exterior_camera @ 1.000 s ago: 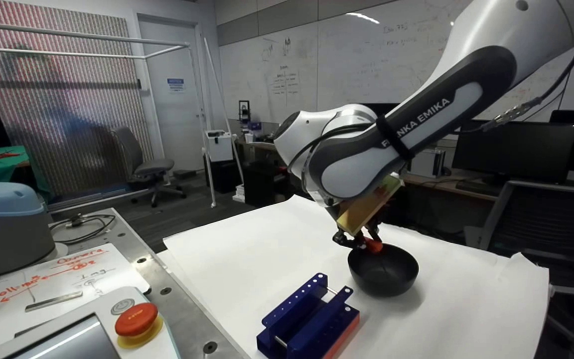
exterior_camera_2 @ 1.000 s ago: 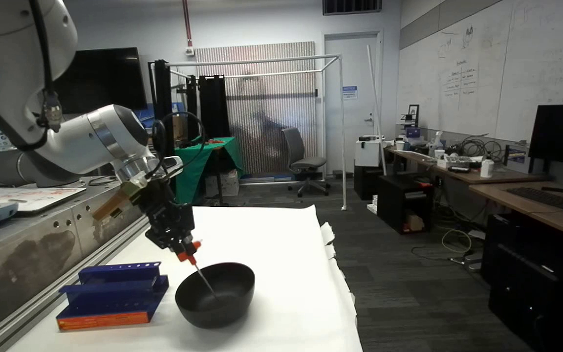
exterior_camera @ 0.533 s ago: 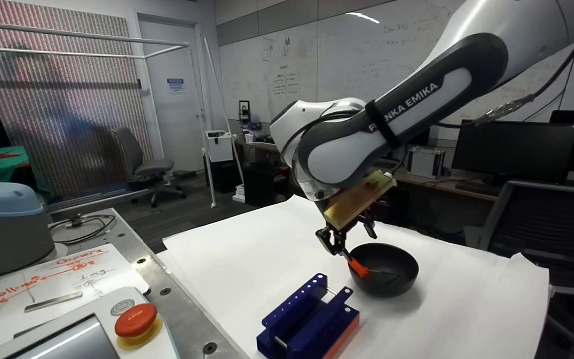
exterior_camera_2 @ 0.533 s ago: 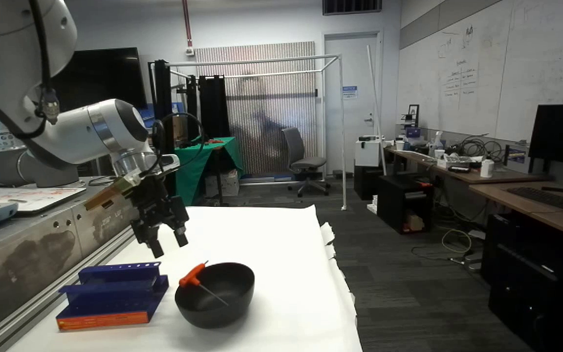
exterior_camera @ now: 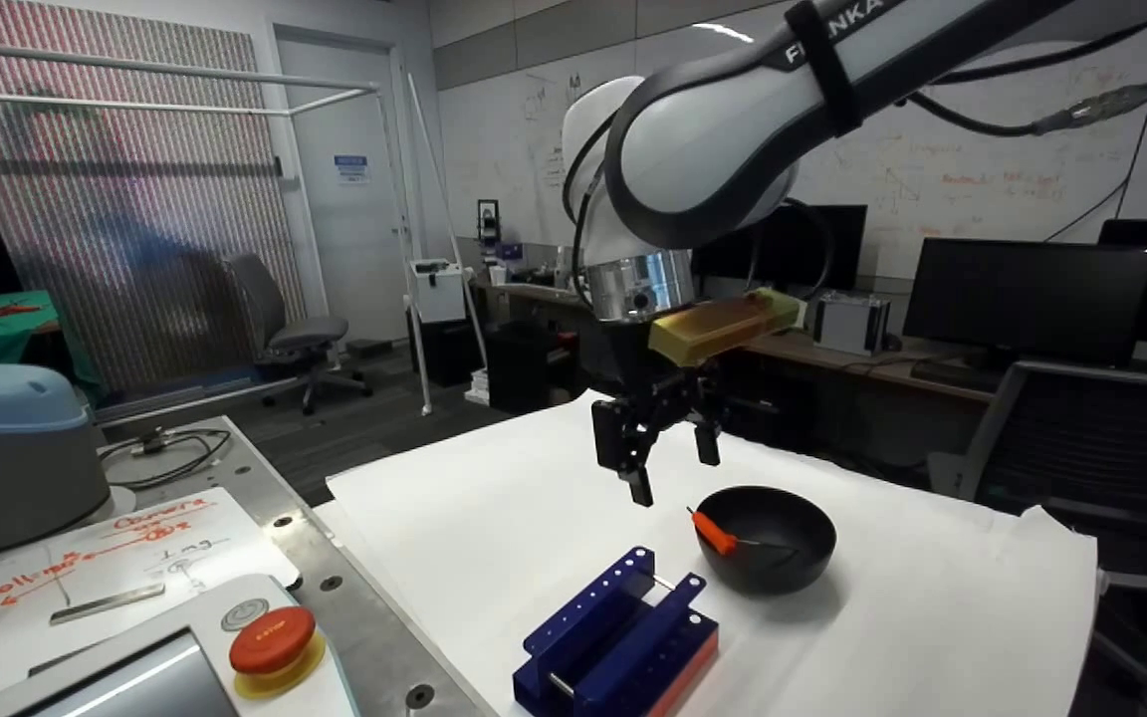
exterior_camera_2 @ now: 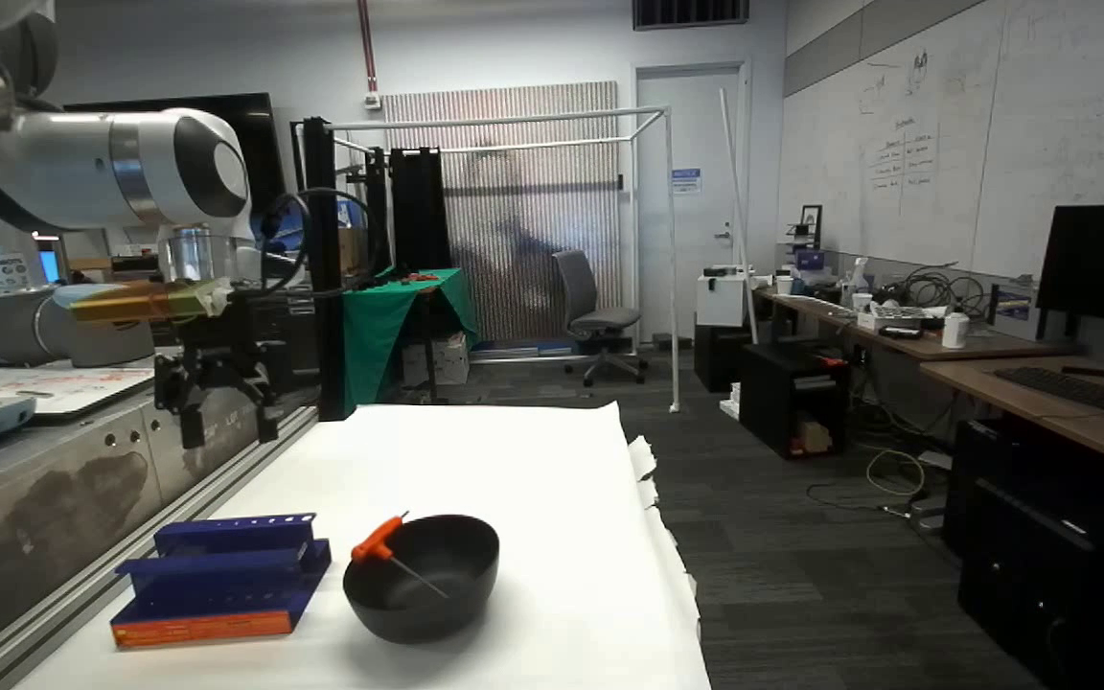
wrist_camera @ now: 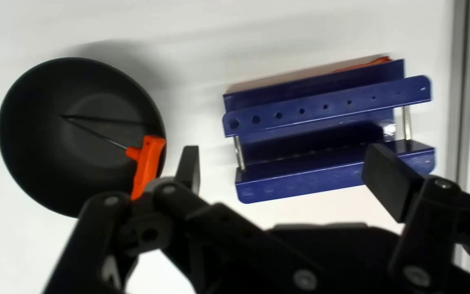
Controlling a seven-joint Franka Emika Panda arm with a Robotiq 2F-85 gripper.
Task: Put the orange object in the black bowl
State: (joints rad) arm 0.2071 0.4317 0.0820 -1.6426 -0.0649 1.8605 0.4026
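Observation:
The orange object (exterior_camera: 713,535) is a T-handled tool with a thin metal shaft. It rests in the black bowl (exterior_camera: 783,566), its orange handle (exterior_camera_2: 378,542) leaning at the rim and its shaft reaching down to the bowl's floor. From the wrist view the handle (wrist_camera: 148,161) lies against the inner wall of the bowl (wrist_camera: 35,134), its lower end covered by a gripper link. My gripper (exterior_camera: 675,472) hangs above the table, up and to the side of the bowl, apart from it. Its jaws stand wide with nothing between them; in the wrist view a fingertip (wrist_camera: 390,179) overlaps the rack.
A blue slotted rack (exterior_camera: 623,637) with an orange-red side stands beside the bowl on the white sheet (exterior_camera: 494,498). Along one side of the sheet runs a metal rail (wrist_camera: 461,122). A red stop button (exterior_camera: 273,637) sits on a panel nearby.
A second ago the gripper held the orange handle at the bowl. It has opened, the tool has settled into the bowl, and the arm has risen and drawn back from it.

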